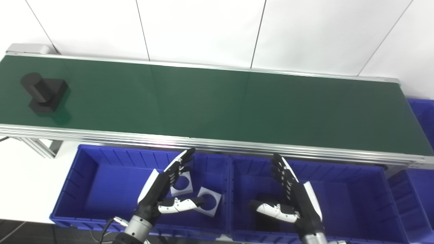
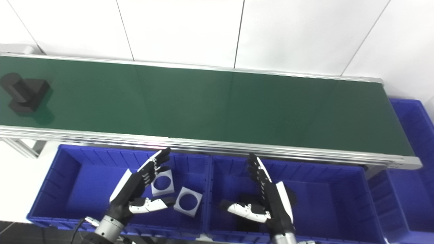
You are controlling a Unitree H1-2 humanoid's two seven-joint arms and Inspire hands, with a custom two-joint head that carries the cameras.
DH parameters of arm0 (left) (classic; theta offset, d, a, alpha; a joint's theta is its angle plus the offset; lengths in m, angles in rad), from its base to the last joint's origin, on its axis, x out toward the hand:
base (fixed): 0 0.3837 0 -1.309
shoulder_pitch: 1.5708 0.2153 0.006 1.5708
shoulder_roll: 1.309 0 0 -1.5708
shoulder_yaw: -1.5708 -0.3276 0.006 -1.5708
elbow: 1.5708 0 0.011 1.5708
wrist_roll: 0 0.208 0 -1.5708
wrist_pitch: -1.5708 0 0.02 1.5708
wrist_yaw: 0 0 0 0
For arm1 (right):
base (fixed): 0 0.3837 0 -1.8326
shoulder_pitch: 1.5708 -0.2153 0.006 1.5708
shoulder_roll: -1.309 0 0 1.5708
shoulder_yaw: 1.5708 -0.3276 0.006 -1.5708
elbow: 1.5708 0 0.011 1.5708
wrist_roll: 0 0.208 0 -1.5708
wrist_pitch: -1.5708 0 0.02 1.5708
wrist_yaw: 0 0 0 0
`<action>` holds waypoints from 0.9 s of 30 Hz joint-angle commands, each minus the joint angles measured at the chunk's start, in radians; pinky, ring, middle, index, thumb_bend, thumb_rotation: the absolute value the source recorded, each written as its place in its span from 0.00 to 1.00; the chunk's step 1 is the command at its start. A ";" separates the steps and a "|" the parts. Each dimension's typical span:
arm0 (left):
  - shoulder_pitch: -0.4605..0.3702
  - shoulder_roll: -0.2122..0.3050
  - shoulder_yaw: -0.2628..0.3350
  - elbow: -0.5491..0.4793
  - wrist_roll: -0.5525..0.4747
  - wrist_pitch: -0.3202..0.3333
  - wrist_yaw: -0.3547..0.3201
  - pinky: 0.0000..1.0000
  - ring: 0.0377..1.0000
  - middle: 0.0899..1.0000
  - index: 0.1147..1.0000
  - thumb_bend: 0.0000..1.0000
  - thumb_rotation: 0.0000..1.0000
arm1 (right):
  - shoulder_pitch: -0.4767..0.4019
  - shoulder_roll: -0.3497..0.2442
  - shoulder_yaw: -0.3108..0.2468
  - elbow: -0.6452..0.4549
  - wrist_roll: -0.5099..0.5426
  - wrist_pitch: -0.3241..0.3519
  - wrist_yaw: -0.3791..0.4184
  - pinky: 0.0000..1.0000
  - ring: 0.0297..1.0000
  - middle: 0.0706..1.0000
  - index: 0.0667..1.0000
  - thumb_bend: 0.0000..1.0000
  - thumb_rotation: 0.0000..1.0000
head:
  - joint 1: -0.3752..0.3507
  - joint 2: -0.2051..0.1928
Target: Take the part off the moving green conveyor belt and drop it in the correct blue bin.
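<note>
White wall panels with thin dark seams fill the background at twelve o'clock, and below them the green conveyor belt point(image 1: 217, 101) runs across the whole view inside a silver frame point(image 1: 237, 147). At about ten o'clock, near the belt's left end, sits the black part point(image 1: 43, 91): a short cylinder rising from a blocky base, resting on the belt surface, well apart from both of my hands.

Just below the belt's near rail stand two blue bins side by side. The left blue bin point(image 1: 84, 176) lies at seven o'clock and holds two white square pieces point(image 1: 210, 200), each with a round hole; they lie close together near the bin's right wall. The right blue bin point(image 1: 373, 203) lies at five o'clock, and a dark object point(image 2: 249, 206) rests on its floor, partly hidden behind my right hand, so I cannot tell its shape. A third blue bin point(image 1: 422, 115) shows at three o'clock past the belt's right end.

My left hand point(image 1: 162, 189) hovers over the left bin with fingers stretched apart toward the belt rail and thumb out to the side, holding nothing. My right hand point(image 1: 295, 198) hovers over the right bin, palm turned inward, fingers spread and released, thumb pointing left, also holding nothing.
</note>
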 commanded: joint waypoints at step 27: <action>-0.028 -0.067 -0.033 0.052 0.055 -0.053 0.050 0.85 0.93 0.94 0.91 0.86 0.35 | -0.019 -0.044 -0.030 0.010 0.055 -0.093 0.030 0.97 0.96 0.96 0.98 0.70 0.10 | 0.318 -0.124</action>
